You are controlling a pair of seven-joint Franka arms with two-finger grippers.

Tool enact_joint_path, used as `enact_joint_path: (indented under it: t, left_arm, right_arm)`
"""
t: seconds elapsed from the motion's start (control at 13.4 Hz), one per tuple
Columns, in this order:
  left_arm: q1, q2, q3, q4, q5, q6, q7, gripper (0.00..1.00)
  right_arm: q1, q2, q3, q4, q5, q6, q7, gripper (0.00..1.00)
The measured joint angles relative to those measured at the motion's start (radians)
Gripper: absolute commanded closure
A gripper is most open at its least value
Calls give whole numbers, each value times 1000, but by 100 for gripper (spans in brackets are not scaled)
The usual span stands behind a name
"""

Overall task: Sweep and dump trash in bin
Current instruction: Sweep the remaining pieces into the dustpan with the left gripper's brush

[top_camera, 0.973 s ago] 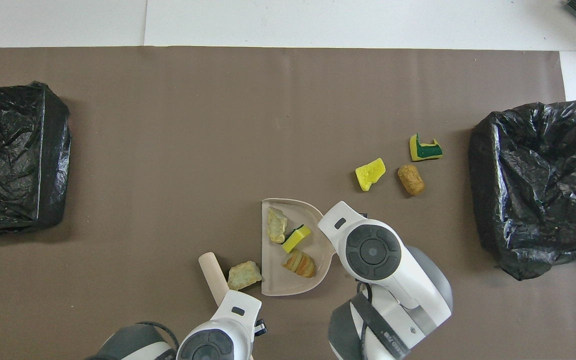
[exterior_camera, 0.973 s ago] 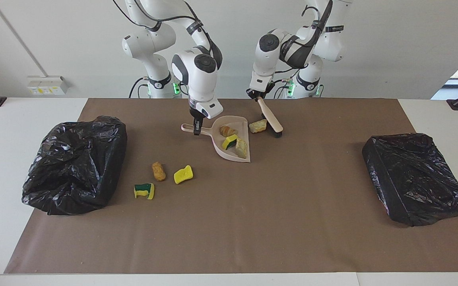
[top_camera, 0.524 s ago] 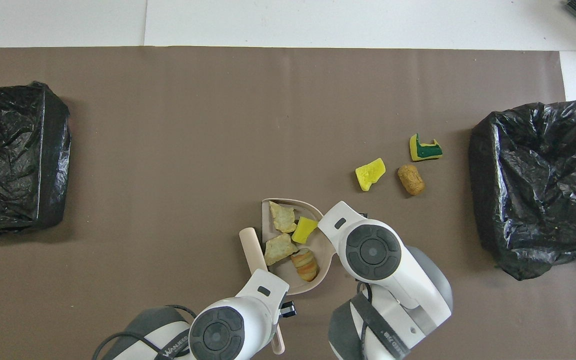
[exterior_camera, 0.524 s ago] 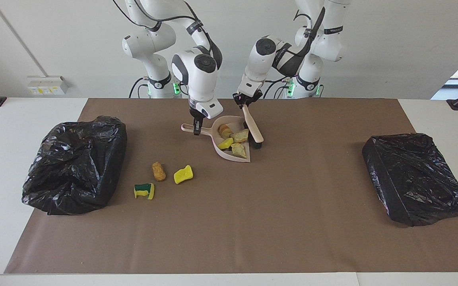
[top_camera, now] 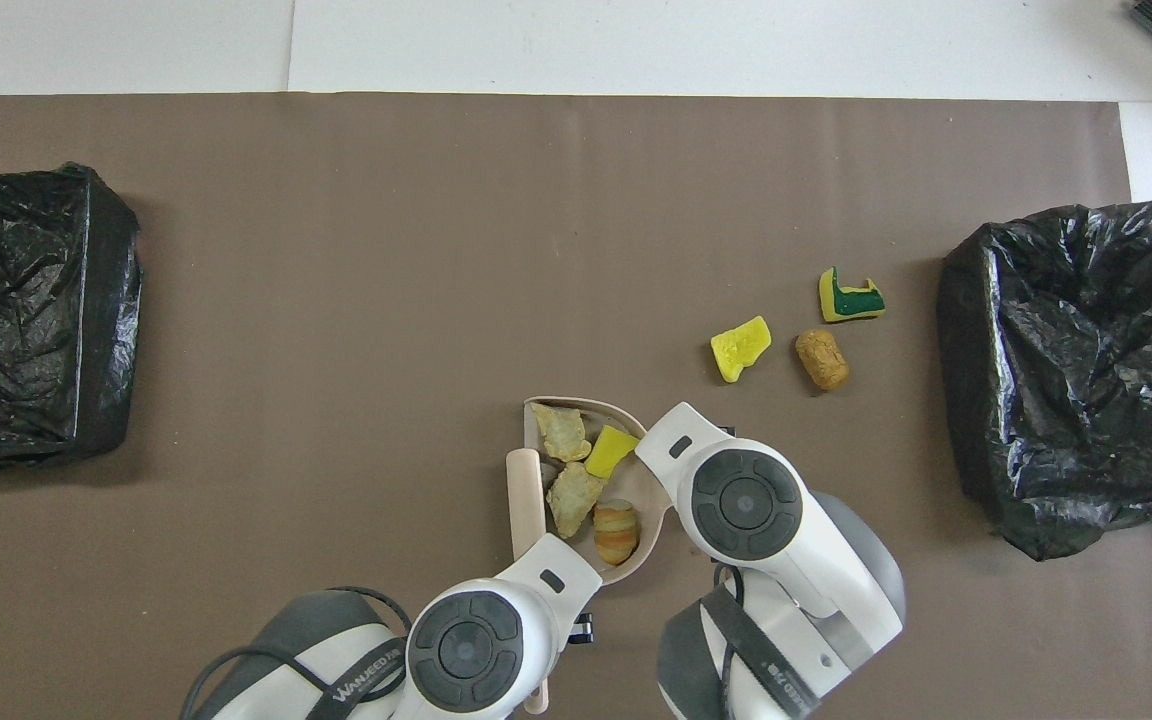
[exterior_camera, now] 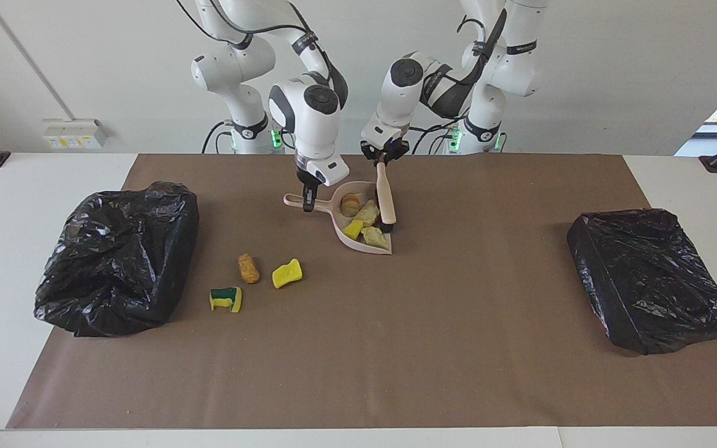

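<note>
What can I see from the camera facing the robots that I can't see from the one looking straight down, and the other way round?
Only the facing view shows the arms' full height, the wall, and the right gripper clamped on the dustpan handle, with the left gripper holding the brush from above. Only the overhead view looks straight down on the bin, and there the arms' white housings hide both grips. Both show four scraps in the dustpan, three loose scraps on the brown mat, and the closed black bag.
</note>
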Motion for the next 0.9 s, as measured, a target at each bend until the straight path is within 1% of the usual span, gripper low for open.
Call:
enact_joint_path:
  t: [0.07, 0.22, 0.52, 0.75, 0.9]
  left_arm:
    - [21, -9, 4, 13, 41, -35, 0, 100]
    - [49, -23, 7, 19, 82, -61, 0, 100]
    - [58, -29, 2, 15, 86, -66, -25, 100]
    - [48, -53, -12, -14, 86, -64, -48, 100]
    - [9, -69, -15, -34, 86, -54, -104, 100]
  right_arm:
    - [0, 0, 0, 0, 0, 0, 0, 100]
    - [0, 0, 0, 0, 0, 0, 0, 100]
    - [-6, -16, -1, 1, 0, -16, 27, 100]
    - [-51, -71, -4, 16, 0, -100, 37, 100]
    - [-101, -102, -5, 58, 0, -180, 36, 100]
